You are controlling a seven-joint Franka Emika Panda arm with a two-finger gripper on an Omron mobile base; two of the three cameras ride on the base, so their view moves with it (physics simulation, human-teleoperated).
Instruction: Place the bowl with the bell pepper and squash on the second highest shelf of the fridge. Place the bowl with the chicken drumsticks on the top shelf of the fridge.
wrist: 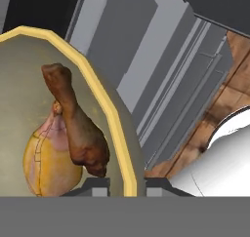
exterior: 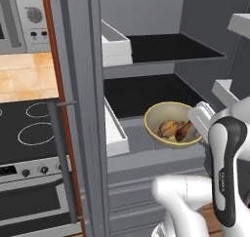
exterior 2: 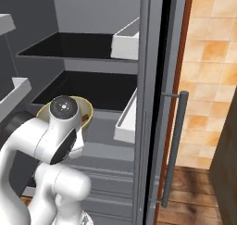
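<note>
The tall grey fridge [exterior: 88,109] stands open, with a dark interior and a long grey bar handle [exterior 2: 175,147] on its door edge. Inside, the uppermost flat dark shelf [exterior: 171,48] is visible in the left base view, and a second flat dark shelf [exterior: 141,94] lies directly below it. White door bins [exterior: 116,46] project at the left of the opening in the left base view and at the right in the right base view. A black stove top with ring burners [exterior: 29,128] sits left of the fridge. Orange-beige wall tiles [exterior 2: 208,57] lie to the right of the door.

The round yellow-rimmed, olive-tan bowl [exterior: 171,125] is held in front of the second shelf's front edge, near that shelf's level and below the top shelf. Whether it touches the shelf cannot be determined. In the right base view the bowl [exterior 2: 85,112] is mostly hidden behind the arm's dark joint cap.

Two golden-brown lumpy chicken drumsticks [wrist: 66,143] lie in the bowl, touching each other; one has a darker brown bone end pointing toward the rim.

The jaws [wrist: 126,185] stand nearly closed, clamped on the bowl's yellow rim, one finger tip [wrist: 95,185] inside the bowl and the other outside it.
</note>
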